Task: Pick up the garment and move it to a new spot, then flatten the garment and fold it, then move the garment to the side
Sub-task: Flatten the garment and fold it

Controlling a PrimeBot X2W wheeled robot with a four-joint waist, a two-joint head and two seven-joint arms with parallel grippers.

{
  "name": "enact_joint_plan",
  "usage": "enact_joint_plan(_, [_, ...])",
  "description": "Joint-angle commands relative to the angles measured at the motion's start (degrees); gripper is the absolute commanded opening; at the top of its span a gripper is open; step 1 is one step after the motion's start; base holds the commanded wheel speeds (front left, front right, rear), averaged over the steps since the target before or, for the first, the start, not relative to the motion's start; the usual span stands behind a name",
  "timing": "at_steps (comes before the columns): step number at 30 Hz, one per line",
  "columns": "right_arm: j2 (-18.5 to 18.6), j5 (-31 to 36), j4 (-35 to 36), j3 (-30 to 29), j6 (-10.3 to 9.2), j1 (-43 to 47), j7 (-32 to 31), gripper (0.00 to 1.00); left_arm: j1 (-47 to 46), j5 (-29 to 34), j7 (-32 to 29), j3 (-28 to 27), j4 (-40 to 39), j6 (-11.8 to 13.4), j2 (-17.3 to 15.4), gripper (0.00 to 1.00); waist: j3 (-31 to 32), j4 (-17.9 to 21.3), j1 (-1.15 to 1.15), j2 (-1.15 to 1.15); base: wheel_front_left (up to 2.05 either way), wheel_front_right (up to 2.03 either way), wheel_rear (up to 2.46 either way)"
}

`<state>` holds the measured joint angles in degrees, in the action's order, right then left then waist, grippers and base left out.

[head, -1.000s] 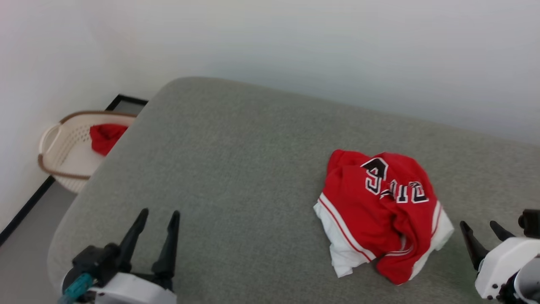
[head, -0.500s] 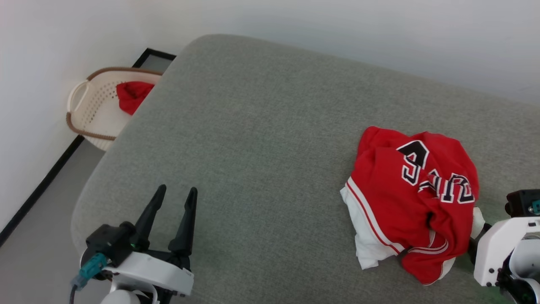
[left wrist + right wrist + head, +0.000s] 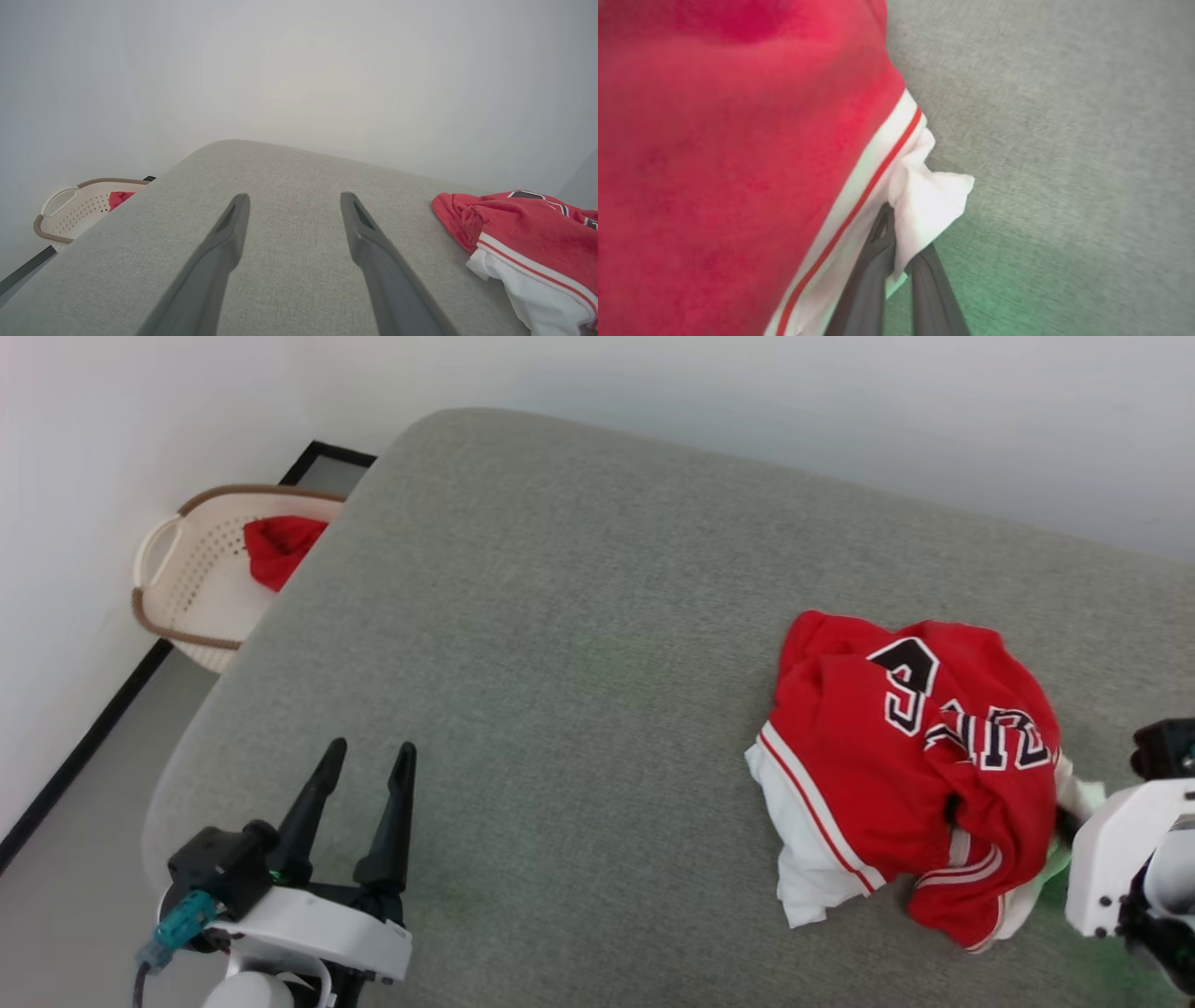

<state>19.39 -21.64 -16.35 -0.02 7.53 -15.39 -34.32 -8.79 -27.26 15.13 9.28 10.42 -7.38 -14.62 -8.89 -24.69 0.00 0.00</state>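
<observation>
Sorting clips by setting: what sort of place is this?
Probably a home-style laundry corner: a red jersey lies crumpled on a grey upholstered surface, with a perforated laundry basket beside it.

The head camera looked steeply down over the grey padded surface (image 3: pixel 560 616) from above its near edge, toward the far left corner. The left wrist camera sat low over the near left part, facing along the left gripper (image 3: pixel 293 198) to that corner. Both shared the basket (image 3: pixel 191 588) and the garment (image 3: pixel 868 747). The right wrist camera was very close on the garment's white trim.
</observation>
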Motion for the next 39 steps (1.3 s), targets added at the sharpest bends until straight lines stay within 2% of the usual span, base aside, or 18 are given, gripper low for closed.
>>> enact_joint_plan(1, [0.6,-0.4,0.7,-0.6,-0.07,-0.8,-0.1,0.00,0.4,0.0,0.0,-0.3,-0.1,-0.2,-0.3,1.00,0.7,1.3,0.00,0.00,0.00,0.00,0.00])
enact_joint_plan(19, [5.3,1.9,6.4,-9.5,-0.07,2.3,-2.5,0.00,1.5,0.4,0.0,-0.9,-0.3,-0.2,-1.9,1.00,3.3,10.8,0.00,0.00,0.00,0.00,0.00])
enact_joint_plan(25, [7.0,2.8,5.5,-12.4,-0.07,4.1,-1.8,0.00,1.3,0.3,0.0,-0.4,-0.2,-0.2,-2.3,1.00,3.5,12.0,0.00,0.00,0.00,0.00,0.00])
enact_joint_plan(29, [7.6,3.9,2.7,-15.6,-0.07,5.4,-0.9,0.00,1.1,0.0,0.0,0.2,-0.1,-0.2,-2.9,1.00,3.5,12.5,0.00,0.00,0.00,0.00,0.00])
enact_joint_plan(34, [7.7,5.0,-0.9,-16.6,-0.08,5.2,1.3,0.00,1.0,-0.2,0.0,0.7,0.0,-0.2,-3.2,1.00,3.2,12.6,0.00,0.00,0.00,0.00,0.00])
enact_joint_plan(35, [7.4,4.9,-1.8,-16.8,-0.08,4.8,1.8,0.07,1.0,-0.3,0.0,0.7,0.1,-0.2,-3.2,1.00,3.1,12.7,0.00,0.00,0.00,0.00,0.00])
enact_joint_plan(38, [7.1,5.3,-4.2,-16.1,-0.08,3.8,2.8,0.44,0.8,-0.7,0.0,1.4,0.3,-0.2,-3.5,1.00,3.0,12.9,0.00,0.00,0.00,0.00,0.00])
enact_joint_plan(39, [7.0,5.4,-4.9,-15.8,-0.08,3.6,3.1,0.73,0.7,-0.8,0.0,1.7,0.4,-0.2,-3.6,1.00,2.9,13.0,0.00,0.00,0.00,0.00,0.00])
